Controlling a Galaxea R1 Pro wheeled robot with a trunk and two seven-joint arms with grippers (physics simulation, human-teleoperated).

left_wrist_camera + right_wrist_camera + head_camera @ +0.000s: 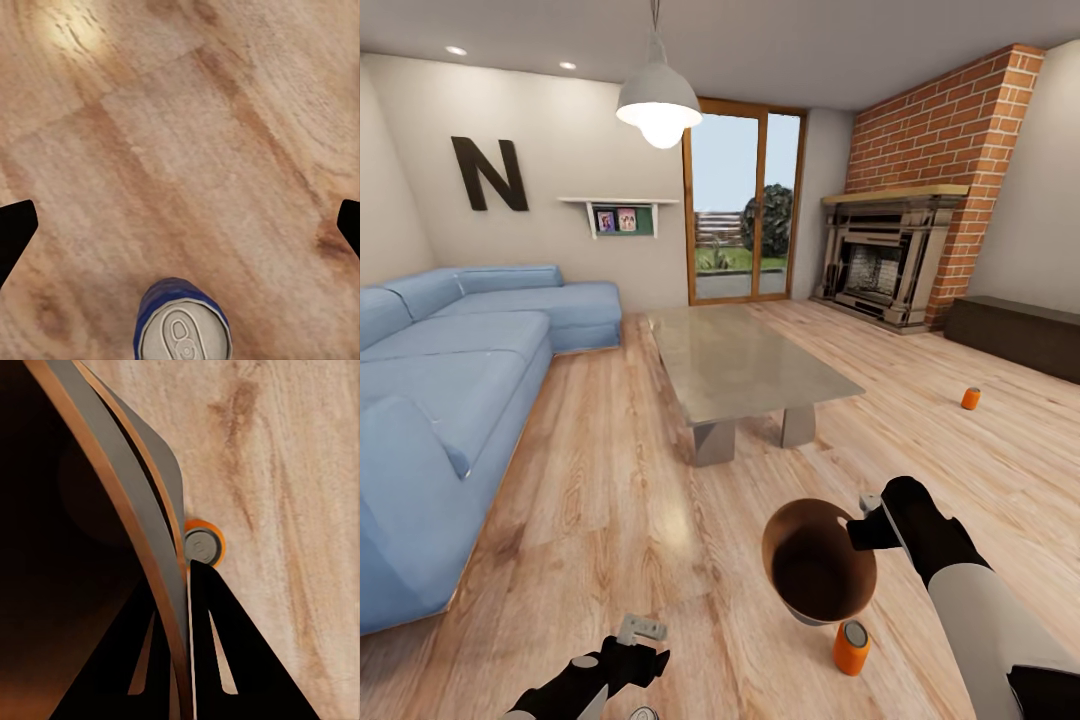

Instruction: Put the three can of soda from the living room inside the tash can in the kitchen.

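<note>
Soda cans first: one orange can point(851, 647) stands upright on the wood floor point(630, 500) right below the bin, and a second orange can point(971, 398) stands well off to the right, out on open floor near the dark low bench point(1015, 335). The brown bin point(819, 562) hangs in the air, tipped so its dark inside faces the head camera, and the right gripper point(863, 532) is clamped on its rim. From the right wrist, the two black fingers point(217, 660) pinch the bin wall point(112, 487) between them, with the near can's grey top point(202, 544) peeking out just past the rim. Down low, the left gripper point(642, 630) hovers over the planks, its dark fingertips point(15, 229) spread wide apart at the edges of the left wrist picture, holding nothing. A blue can point(182, 322) with a grey pull-tab top stands on the floor beneath that wrist. Around all this: the blue sofa point(450, 390) on the left, the glass table point(745, 365) in the middle, the brick fireplace point(900, 250) at the back right.
</note>
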